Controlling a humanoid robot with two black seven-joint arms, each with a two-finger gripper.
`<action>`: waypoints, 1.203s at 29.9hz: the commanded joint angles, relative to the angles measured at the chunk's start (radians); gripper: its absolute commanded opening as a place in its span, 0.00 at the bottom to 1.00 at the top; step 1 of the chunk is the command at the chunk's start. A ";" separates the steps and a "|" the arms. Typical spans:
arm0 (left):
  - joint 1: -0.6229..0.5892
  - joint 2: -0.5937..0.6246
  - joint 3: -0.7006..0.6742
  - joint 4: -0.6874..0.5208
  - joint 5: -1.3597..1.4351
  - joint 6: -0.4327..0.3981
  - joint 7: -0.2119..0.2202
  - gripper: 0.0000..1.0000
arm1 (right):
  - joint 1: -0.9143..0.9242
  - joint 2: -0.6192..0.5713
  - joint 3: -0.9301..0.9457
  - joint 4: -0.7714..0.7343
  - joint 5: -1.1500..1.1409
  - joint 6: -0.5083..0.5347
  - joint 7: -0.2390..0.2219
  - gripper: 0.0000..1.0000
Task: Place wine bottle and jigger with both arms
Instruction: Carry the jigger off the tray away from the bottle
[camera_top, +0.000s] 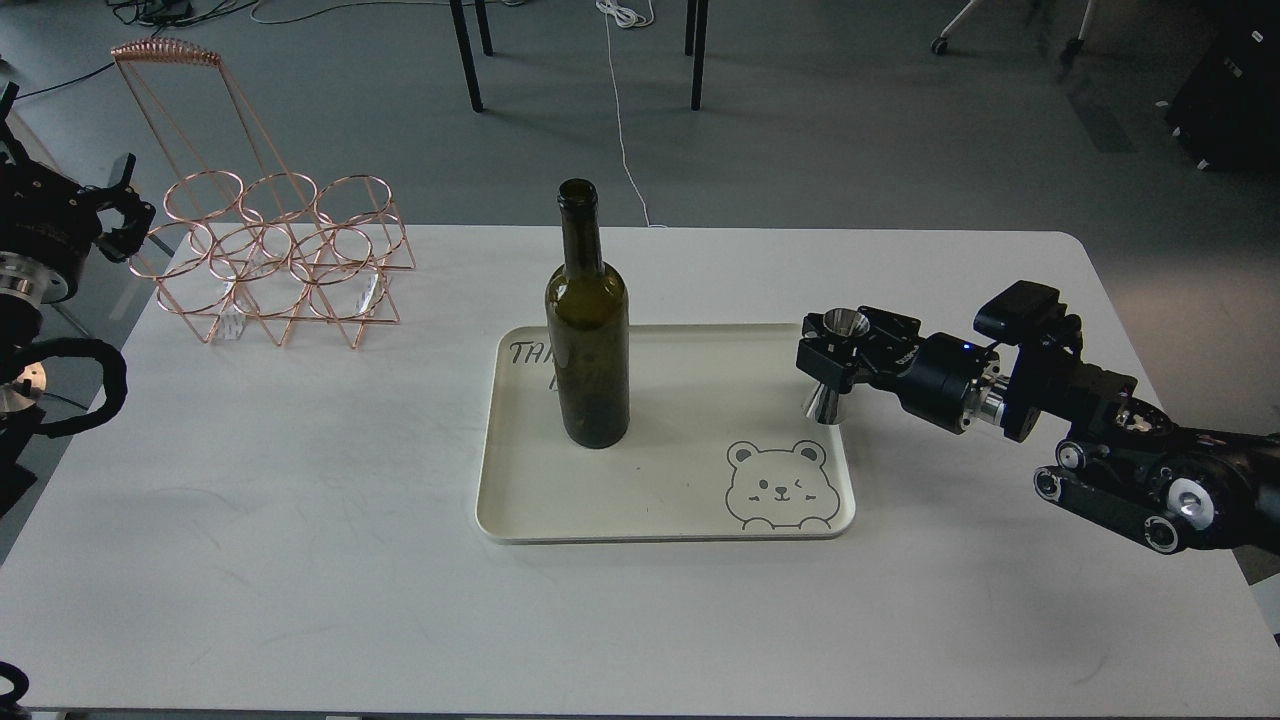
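The wine bottle (587, 330) stands upright on the left half of the cream tray (660, 500), with no gripper on it. The jigger (826, 403) is upright at the tray's right rim, and I cannot tell whether its lower cone touches the rim. My right gripper (832, 358) is shut around the jigger's waist, reaching in from the right. My left gripper (125, 205) is at the far left edge of the view, beside the copper rack, far from the bottle. Its fingers stand apart and hold nothing.
A copper wire bottle rack (275, 255) stands at the table's back left. The tray has a bear drawing (780, 485) at its front right corner. The white table (300, 560) lies bare in front. Chair legs and cables are on the floor behind.
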 joint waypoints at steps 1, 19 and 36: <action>0.000 0.002 -0.001 0.000 0.000 0.000 0.000 0.98 | 0.000 -0.060 0.002 0.043 0.000 -0.010 0.000 0.07; 0.000 -0.002 -0.001 -0.003 0.000 0.000 0.000 0.98 | -0.125 -0.249 0.010 0.049 0.008 -0.113 -0.005 0.09; 0.000 -0.002 0.000 -0.006 0.000 0.000 0.000 0.98 | -0.177 -0.200 0.010 -0.052 0.017 -0.128 -0.002 0.19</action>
